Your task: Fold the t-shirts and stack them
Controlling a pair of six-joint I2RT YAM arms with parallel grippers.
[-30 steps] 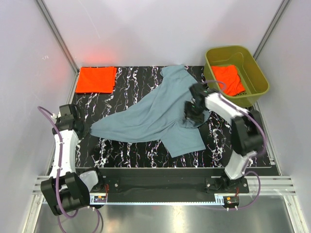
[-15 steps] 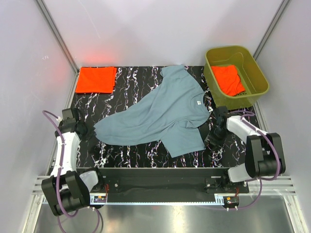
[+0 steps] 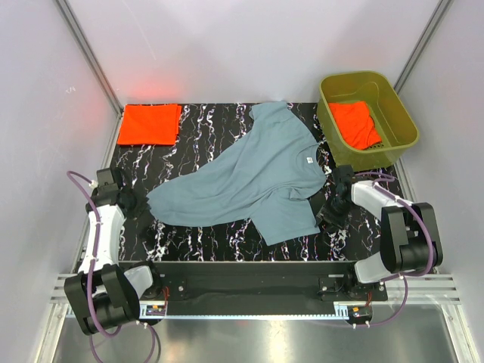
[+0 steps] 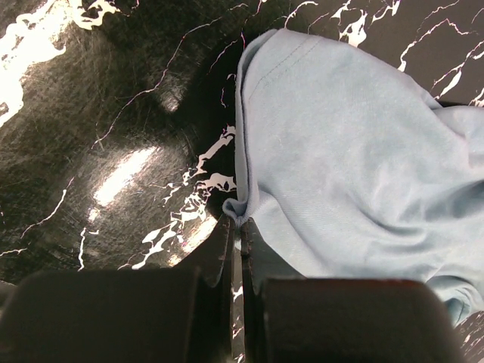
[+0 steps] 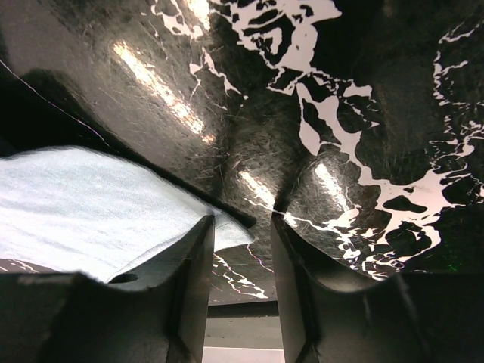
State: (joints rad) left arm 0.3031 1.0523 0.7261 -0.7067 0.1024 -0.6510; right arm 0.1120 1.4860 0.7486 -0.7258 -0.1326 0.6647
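I'm looking down into a box of plain white walls (image 3: 242,45). Its floor is a black tabletop (image 3: 212,236) veined with white, glossy enough to throw back the lamps in both wrist views. The blue-grey shirt (image 3: 249,174) takes up the middle, spread flat but crooked, with one end trailing out toward the left. The green tub (image 3: 397,113) sits at the far right corner with a crumpled orange shirt (image 3: 355,123) inside. A second orange shirt (image 3: 150,123) lies folded in the far left corner, well apart from the blue one. My left gripper (image 4: 236,227) has its fingers pressed together on the blue shirt's left tip. My right gripper (image 5: 242,219) is low at the shirt's near right corner, its fingers parted a moderate way, with the tip of the cloth corner reaching in between them.
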